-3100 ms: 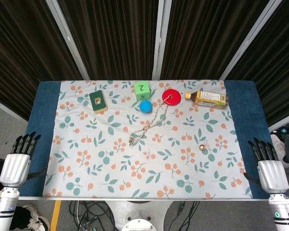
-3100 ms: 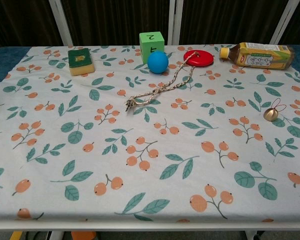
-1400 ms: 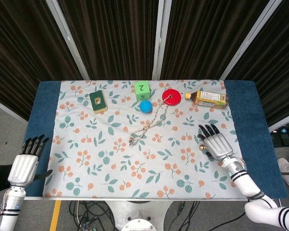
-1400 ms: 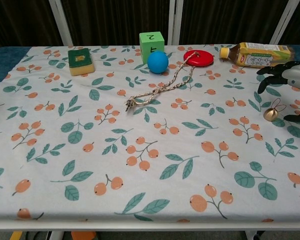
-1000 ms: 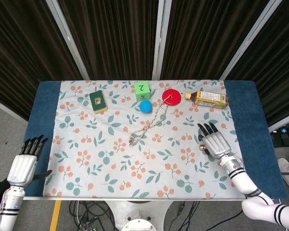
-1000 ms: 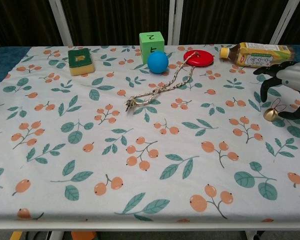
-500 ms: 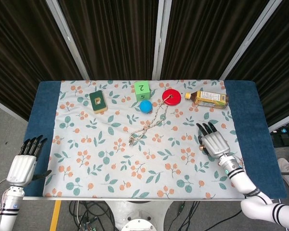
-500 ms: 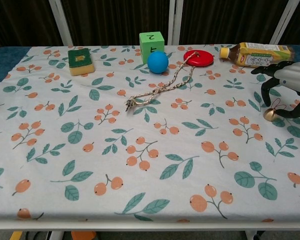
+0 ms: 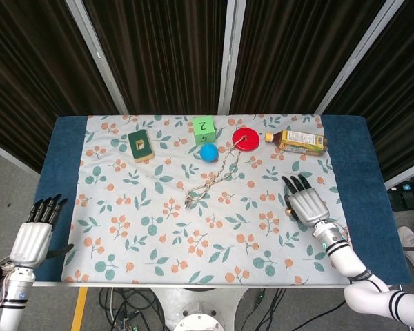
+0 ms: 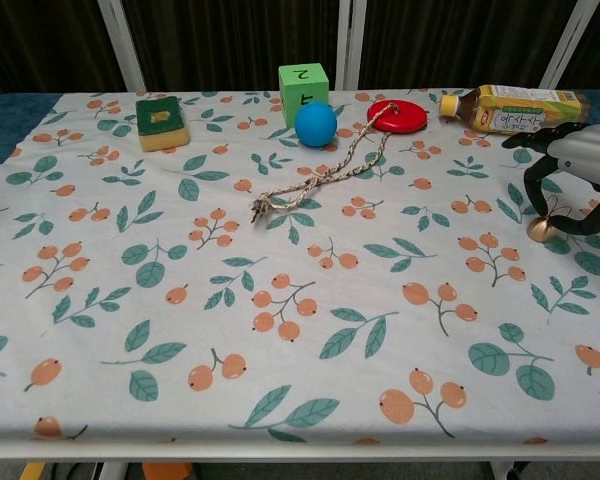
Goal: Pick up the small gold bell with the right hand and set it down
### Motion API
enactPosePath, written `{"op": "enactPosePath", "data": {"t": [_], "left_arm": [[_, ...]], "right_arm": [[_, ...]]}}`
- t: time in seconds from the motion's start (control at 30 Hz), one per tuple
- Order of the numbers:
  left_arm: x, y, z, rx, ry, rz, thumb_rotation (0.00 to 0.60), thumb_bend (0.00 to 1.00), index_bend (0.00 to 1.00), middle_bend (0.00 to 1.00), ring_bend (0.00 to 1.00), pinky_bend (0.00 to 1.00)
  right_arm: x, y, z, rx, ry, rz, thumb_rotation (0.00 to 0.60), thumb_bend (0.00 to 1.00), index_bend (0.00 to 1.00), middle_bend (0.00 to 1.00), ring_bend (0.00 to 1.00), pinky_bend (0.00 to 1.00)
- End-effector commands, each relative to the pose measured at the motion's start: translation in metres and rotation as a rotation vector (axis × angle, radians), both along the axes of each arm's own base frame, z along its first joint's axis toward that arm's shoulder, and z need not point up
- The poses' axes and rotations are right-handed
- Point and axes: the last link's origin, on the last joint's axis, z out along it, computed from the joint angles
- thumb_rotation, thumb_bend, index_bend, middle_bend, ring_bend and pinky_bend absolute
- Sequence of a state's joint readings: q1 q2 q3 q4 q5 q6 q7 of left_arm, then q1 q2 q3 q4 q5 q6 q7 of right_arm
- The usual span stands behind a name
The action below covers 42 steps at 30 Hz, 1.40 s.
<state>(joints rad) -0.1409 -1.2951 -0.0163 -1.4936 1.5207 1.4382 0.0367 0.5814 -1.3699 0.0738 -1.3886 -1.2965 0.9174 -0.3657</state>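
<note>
The bench (image 9: 193,207) has its floral cloth on, and my right hand (image 9: 307,205) is arched over the small gold bell (image 10: 539,229) near the right edge, fingers curled around it. The bell is sitting on the cloth and I can't tell if I'm actually gripping it. My left hand (image 9: 33,234) is off the near-left corner, fingers straight, holding nothing.
</note>
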Motion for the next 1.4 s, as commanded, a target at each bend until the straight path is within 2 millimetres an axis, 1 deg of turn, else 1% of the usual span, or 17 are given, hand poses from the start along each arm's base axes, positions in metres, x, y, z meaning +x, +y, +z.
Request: {"op": "enactPosePath", "data": {"t": [0.03, 0.4, 0.63, 0.7, 0.9, 0.97, 1.07, 1.1, 1.13, 1.23, 1.3, 1.33, 1.4], "left_arm": [[0.0, 0.0, 0.0, -0.001, 0.0, 0.001, 0.6, 0.0, 0.0, 0.0, 0.0, 0.01], [0.0, 0.0, 0.001, -0.001, -0.004, 0.001, 0.6, 0.0, 0.0, 0.0, 0.0, 0.01], [0.0, 0.0, 0.001, -0.002, -0.007, -0.001, 0.6, 0.0, 0.0, 0.0, 0.0, 0.01], [0.0, 0.0, 0.001, -0.002, -0.007, 0.0, 0.6, 0.0, 0.0, 0.0, 0.0, 0.01], [0.001, 0.001, 0.0, -0.007, -0.005, -0.002, 0.6, 0.0, 0.0, 0.0, 0.0, 0.01], [0.002, 0.001, 0.0, -0.008, -0.005, -0.004, 0.6, 0.0, 0.0, 0.0, 0.0, 0.01], [0.002, 0.001, -0.001, -0.012, -0.004, -0.003, 0.6, 0.0, 0.0, 0.0, 0.0, 0.01], [0.002, 0.001, -0.002, -0.013, -0.004, -0.002, 0.6, 0.0, 0.0, 0.0, 0.0, 0.01], [0.002, 0.001, -0.002, -0.015, -0.004, -0.002, 0.6, 0.0, 0.0, 0.0, 0.0, 0.01], [0.002, 0.001, -0.002, -0.019, -0.002, -0.001, 0.6, 0.0, 0.0, 0.0, 0.0, 0.01], [0.002, 0.001, -0.002, -0.018, -0.002, -0.001, 0.6, 0.0, 0.0, 0.0, 0.0, 0.01], [0.002, 0.001, -0.002, -0.018, -0.002, 0.0, 0.6, 0.0, 0.0, 0.0, 0.0, 0.01], [0.001, 0.001, -0.003, -0.021, -0.002, 0.003, 0.6, 0.0, 0.0, 0.0, 0.0, 0.01]], "right_arm": [[0.0, 0.0, 0.0, 0.0, 0.002, 0.0, 0.6, 0.32, 0.55, 0.04, 0.0, 0.0], [0.002, -0.001, -0.001, 0.002, 0.001, 0.004, 0.6, 0.34, 0.62, 0.06, 0.0, 0.0], [0.002, -0.002, 0.002, -0.009, -0.005, 0.006, 0.6, 0.35, 0.67, 0.08, 0.0, 0.0], [0.004, -0.003, 0.006, -0.023, -0.015, 0.012, 0.6, 0.35, 0.68, 0.08, 0.0, 0.0], [0.018, -0.005, 0.029, -0.085, -0.079, 0.055, 0.6, 0.36, 0.71, 0.1, 0.0, 0.0], [0.026, -0.002, 0.035, -0.082, -0.115, 0.071, 0.6, 0.36, 0.72, 0.1, 0.0, 0.0], [0.038, 0.007, 0.039, -0.028, -0.201, 0.075, 0.6, 0.36, 0.73, 0.11, 0.0, 0.0], [0.039, 0.007, 0.042, -0.032, -0.202, 0.086, 0.6, 0.36, 0.73, 0.11, 0.0, 0.0], [0.036, 0.005, 0.048, -0.07, -0.16, 0.117, 0.6, 0.36, 0.74, 0.11, 0.0, 0.0], [0.02, -0.006, 0.054, -0.196, -0.036, 0.132, 0.6, 0.36, 0.76, 0.13, 0.0, 0.0], [0.014, -0.009, 0.052, -0.22, 0.004, 0.11, 0.6, 0.36, 0.76, 0.13, 0.0, 0.0], [0.016, -0.006, 0.048, -0.202, -0.006, 0.104, 0.6, 0.36, 0.76, 0.13, 0.0, 0.0], [0.026, 0.004, 0.038, -0.124, -0.082, 0.091, 0.6, 0.36, 0.77, 0.13, 0.0, 0.0]]}}
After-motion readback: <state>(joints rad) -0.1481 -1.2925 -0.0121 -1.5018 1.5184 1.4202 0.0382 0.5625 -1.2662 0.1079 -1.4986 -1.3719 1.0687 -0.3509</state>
